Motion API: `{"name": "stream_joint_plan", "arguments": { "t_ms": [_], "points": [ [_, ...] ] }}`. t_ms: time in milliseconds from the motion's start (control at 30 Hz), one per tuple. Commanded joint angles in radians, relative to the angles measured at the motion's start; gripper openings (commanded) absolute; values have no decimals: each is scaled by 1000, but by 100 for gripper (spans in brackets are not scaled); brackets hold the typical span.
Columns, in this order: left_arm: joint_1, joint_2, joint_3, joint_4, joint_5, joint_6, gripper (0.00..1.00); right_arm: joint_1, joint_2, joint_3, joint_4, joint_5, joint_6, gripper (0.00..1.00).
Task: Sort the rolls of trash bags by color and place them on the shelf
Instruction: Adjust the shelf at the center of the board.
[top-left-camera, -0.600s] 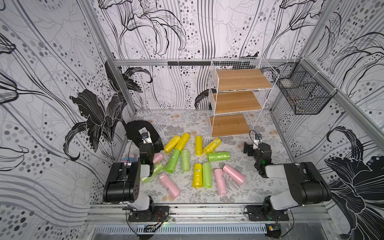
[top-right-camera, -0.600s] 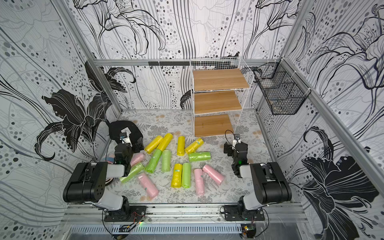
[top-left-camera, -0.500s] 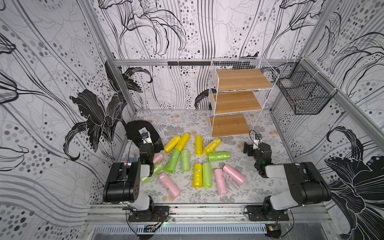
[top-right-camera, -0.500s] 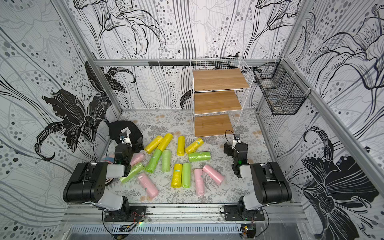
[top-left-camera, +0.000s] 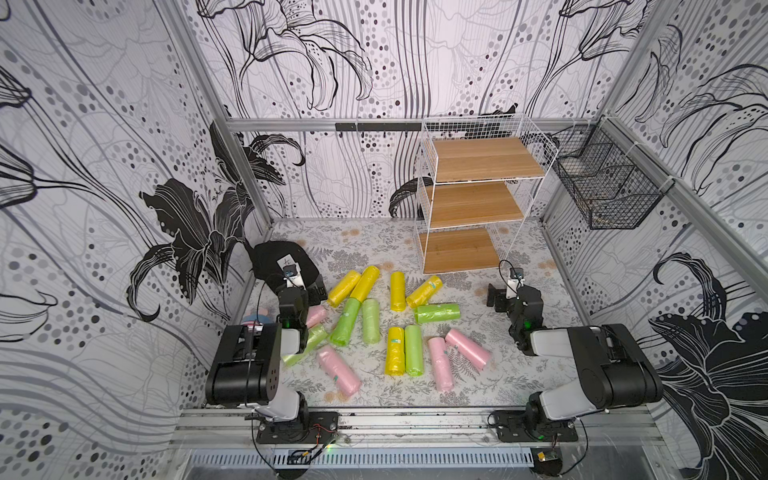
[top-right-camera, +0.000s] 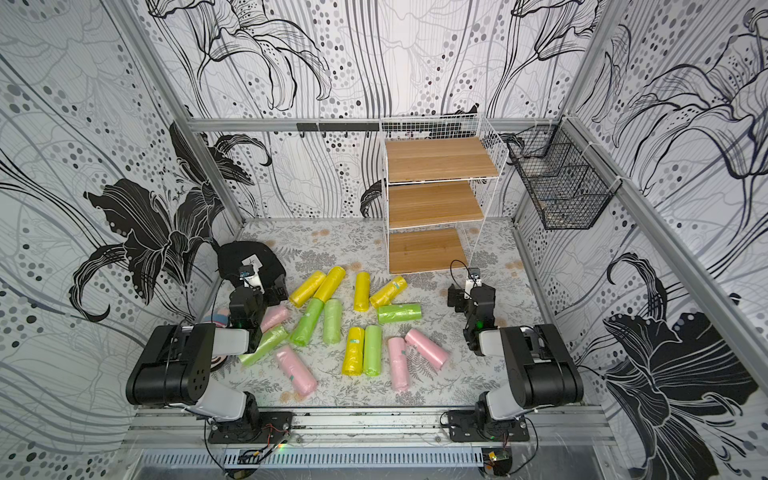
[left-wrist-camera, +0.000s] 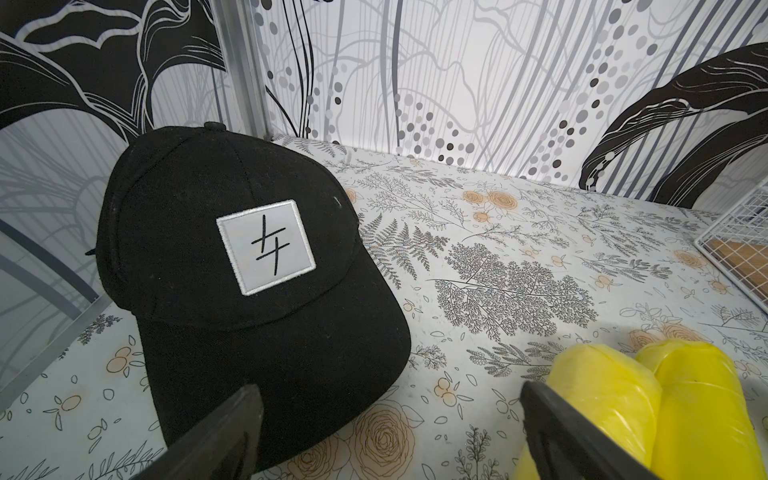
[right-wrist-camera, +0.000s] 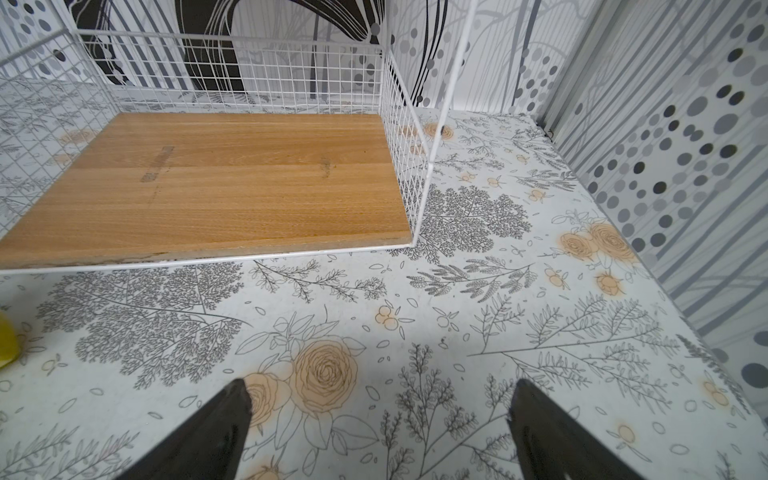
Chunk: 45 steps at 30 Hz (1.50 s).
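The rolls of trash bags (top-left-camera: 405, 350) lie scattered on the flowered desk (top-left-camera: 374, 245) between the two arms (yellow farthest back, green in the middle, pink mostly nearest the arm bases), and all three boards of the white wire shelf (top-left-camera: 478, 203) behind them are bare. The left claw (left-wrist-camera: 386, 399) hangs with jaws wide apart and nothing between them, facing a black cap (left-wrist-camera: 232, 232), two yellow rolls (left-wrist-camera: 706, 399) just beside one finger. The right claw (right-wrist-camera: 380, 390), likewise spread and holding nothing, hovers over bare desk before the shelf's lowest board.
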Motion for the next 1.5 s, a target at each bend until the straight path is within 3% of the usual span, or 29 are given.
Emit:
{"name": "stream_joint_plan", "arguments": {
  "t_ms": [0, 133, 233, 333, 400, 467, 567, 633, 833, 1033, 1233, 1467],
  "points": [
    [6, 3, 4, 26, 7, 12, 100, -7, 1, 12, -12, -9, 13, 100],
    [6, 2, 2, 27, 5, 14, 99, -7, -1, 11, -11, -7, 12, 100],
    [4, -63, 6, -25, -8, 17, 100, -5, -30, 10, -26, 63, 28, 100],
    [1, -214, 61, -259, -63, -8, 99, -5, -178, 59, -258, 153, 81, 100],
    [2, -296, 112, -402, -149, -142, 99, -5, -300, 84, -412, 192, 155, 100],
    [6, -358, 128, -448, -88, -223, 99, -5, -425, 86, -479, 201, 185, 100],
    [-9, -411, 153, -442, 126, -329, 99, -5, -589, 172, -663, 179, 197, 100],
    [-80, -414, 194, -447, 161, -360, 99, -5, -620, 262, -751, 121, 180, 100],
    [-408, -295, 448, -657, 100, -247, 92, -7, -499, 559, -931, -5, 143, 100],
    [-629, -118, 639, -628, 38, -75, 86, -6, -393, 668, -954, -63, 147, 100],
    [-696, 99, 844, -537, -9, 66, 83, -6, -356, 671, -1005, -95, 140, 100],
    [-702, 294, 1014, -427, -137, 158, 83, -6, -383, 634, -1042, -126, 122, 100]
  ]
}}
